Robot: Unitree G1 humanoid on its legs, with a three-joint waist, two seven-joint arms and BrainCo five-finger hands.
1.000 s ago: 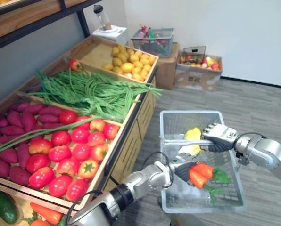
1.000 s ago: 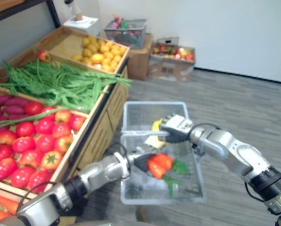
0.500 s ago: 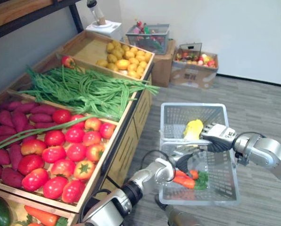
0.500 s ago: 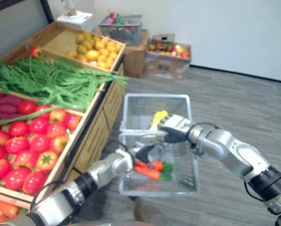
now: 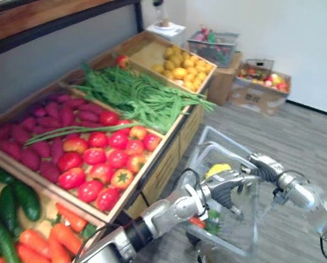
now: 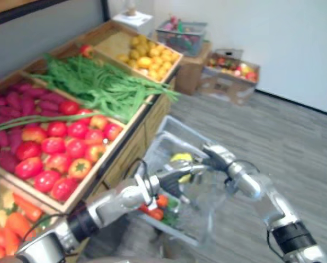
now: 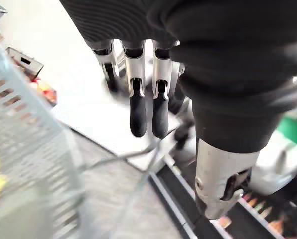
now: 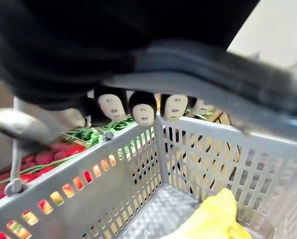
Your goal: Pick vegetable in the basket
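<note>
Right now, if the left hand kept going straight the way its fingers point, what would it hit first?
Probably the basket handle, which crosses just past the straight fingers of the left hand; the right hand grips it farther along. Depth is unclear, so it could pass above the bar.

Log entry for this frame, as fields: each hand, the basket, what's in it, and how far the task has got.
left hand: open, fingers straight, holding nothing, over the basket
right hand: fingers curled round the basket's handle
basket: held up beside the produce stand
contents: carrot with green top; yellow item
task status: a vegetable already lies in the basket
</note>
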